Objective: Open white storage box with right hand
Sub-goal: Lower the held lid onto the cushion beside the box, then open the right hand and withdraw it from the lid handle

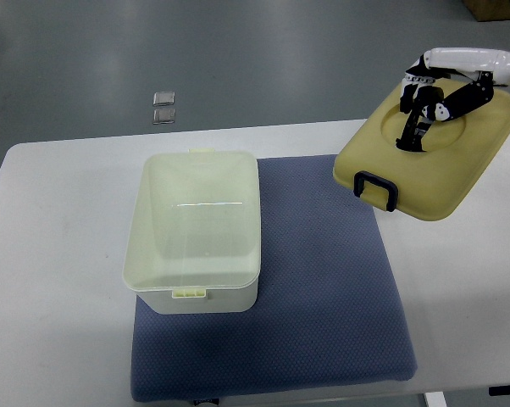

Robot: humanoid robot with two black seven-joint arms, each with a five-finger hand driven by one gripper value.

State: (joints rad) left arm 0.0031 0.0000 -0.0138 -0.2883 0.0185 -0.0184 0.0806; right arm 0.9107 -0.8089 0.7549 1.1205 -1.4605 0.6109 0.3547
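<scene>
top view shows the box open on the blue mat, left of centre, its inside bare. the yellow lid is off, held tilted at the table's far right by the right hand, fingers curled on its top. opening looks done; only setting the lid down remains.

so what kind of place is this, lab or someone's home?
Likely a lab or test bench: a plain white table on a grey floor, a blue mat staged under the open white storage box, the right hand on its lid.
</scene>
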